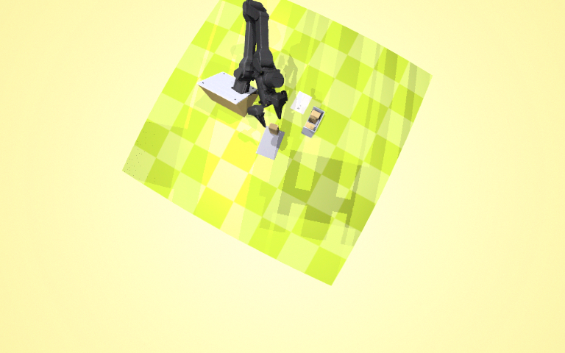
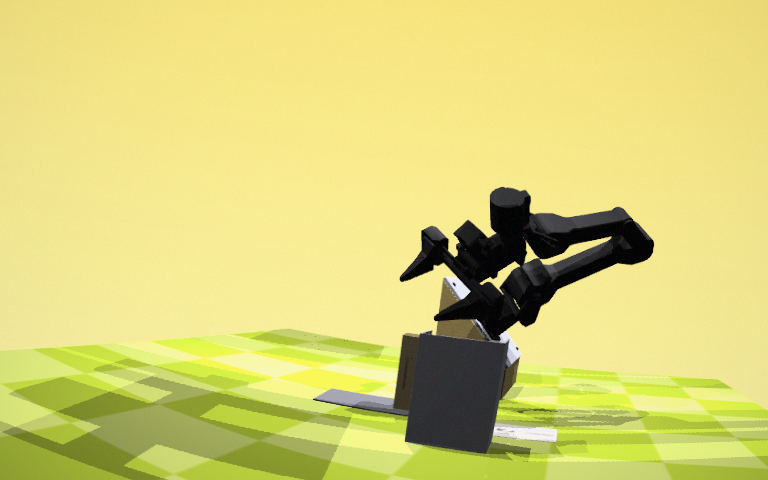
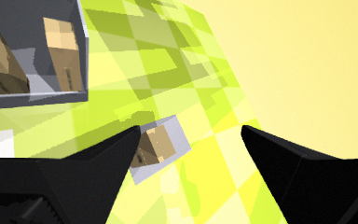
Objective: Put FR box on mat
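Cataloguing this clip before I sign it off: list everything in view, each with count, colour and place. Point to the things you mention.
Grey mat [image 1: 268, 146] [image 2: 353, 397] [image 3: 181, 132]: one, pale grey, on the checkered surface.
Box on the mat [image 1: 274, 129] [image 2: 405, 373] [image 3: 162, 144]: one, brown, upright near one end.
Bin [image 1: 308, 134] [image 2: 455, 393] [image 3: 88, 65]: one, grey, beside the mat, not touching it.
Boxes in the bin: two, brown, standing apart.
White card [image 1: 301, 103] [image 2: 526, 434] [image 3: 6, 144]: one, near the bin; print unreadable now.
Pedestal [image 1: 216, 85] [image 2: 453, 328]: one, white top, brown sides, under the arm.
Checkered surface: one, green and yellow, beneath everything.
Arm [image 1: 261, 35] [image 2: 589, 223]: one, black, reaching from the pedestal.
Hand [image 1: 272, 122] [image 2: 417, 298] [image 3: 190, 130]: one, black, open above the mat area, holding nothing.
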You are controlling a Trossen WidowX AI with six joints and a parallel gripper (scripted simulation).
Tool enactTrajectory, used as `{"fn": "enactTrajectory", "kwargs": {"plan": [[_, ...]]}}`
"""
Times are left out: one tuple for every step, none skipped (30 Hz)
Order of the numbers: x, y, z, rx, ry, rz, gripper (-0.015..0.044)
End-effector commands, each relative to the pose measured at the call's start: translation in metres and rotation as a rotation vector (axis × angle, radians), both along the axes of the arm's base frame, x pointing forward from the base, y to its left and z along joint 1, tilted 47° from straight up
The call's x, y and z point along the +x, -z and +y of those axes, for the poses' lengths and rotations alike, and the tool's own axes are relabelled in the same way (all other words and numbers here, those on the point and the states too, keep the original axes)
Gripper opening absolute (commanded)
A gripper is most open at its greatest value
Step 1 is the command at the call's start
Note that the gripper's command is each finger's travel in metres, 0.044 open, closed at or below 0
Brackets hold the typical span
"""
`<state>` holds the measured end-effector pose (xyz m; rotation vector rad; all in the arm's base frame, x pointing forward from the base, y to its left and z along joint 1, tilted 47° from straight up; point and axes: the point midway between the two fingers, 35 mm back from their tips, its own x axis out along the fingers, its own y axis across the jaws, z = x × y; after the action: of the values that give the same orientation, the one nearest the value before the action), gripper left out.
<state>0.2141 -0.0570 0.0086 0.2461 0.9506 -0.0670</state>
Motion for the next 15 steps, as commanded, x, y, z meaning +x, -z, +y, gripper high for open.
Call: {"fn": "enactTrajectory", "kwargs": {"plan": [[0.0009,-0.0007,0.0015,0.012,0.084,0.027,0.044],[0.0011,-0.0008,0.0019,0.015,0.105,0.034,0.044],[0.0012,-0.0009,0.0022,0.018,0.125,0.039,0.044],[0.0014,-0.001,0.0026,0.02,0.146,0.045,0.044],[0.0015,-0.0012,0.003,0.023,0.167,0.049,0.044],[0.0017,-0.0014,0.0033,0.025,0.187,0.054,0.044],[0.0018,-0.0017,0.0037,0.027,0.208,0.058,0.044],[0.002,-0.002,0.004,0.029,0.229,0.061,0.044],[0.0022,-0.0024,0.0044,0.03,0.25,0.064,0.044],[0.0023,-0.0028,0.0047,0.032,0.271,0.066,0.044],[0.0025,-0.0032,0.0051,0.034,0.292,0.068,0.044],[0.0027,-0.0037,0.0054,0.035,0.313,0.069,0.044],[0.0028,-0.0041,0.0057,0.036,0.331,0.069,0.044],[0.0029,-0.0044,0.0059,0.037,0.342,0.069,0.044],[0.0029,-0.0045,0.006,0.037,0.345,0.069,0.044]]}}
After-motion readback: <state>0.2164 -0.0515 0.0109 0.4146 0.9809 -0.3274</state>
